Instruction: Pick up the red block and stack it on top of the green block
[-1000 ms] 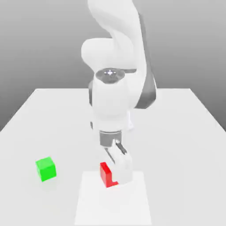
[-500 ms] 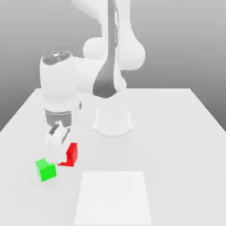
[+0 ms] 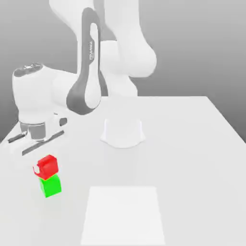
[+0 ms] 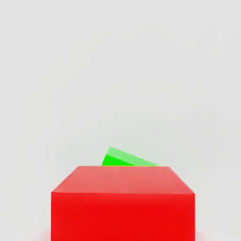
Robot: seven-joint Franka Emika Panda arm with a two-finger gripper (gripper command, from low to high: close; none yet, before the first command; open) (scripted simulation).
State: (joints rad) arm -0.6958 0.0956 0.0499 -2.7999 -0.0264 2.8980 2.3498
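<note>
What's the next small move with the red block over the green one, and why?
Probably a short, slow descent, then release. In the exterior view the red block, held in the gripper, sits directly above the green block, apparently at or just above its top face. The hand view shows a sliver of green past the red block's edge, so a slight alignment nudge first may help.

We see a bright red block (image 3: pixel 47 166) (plain, unpatterned), a bright green block (image 3: pixel 50 186), and a white table (image 3: pixel 192 144).
</note>
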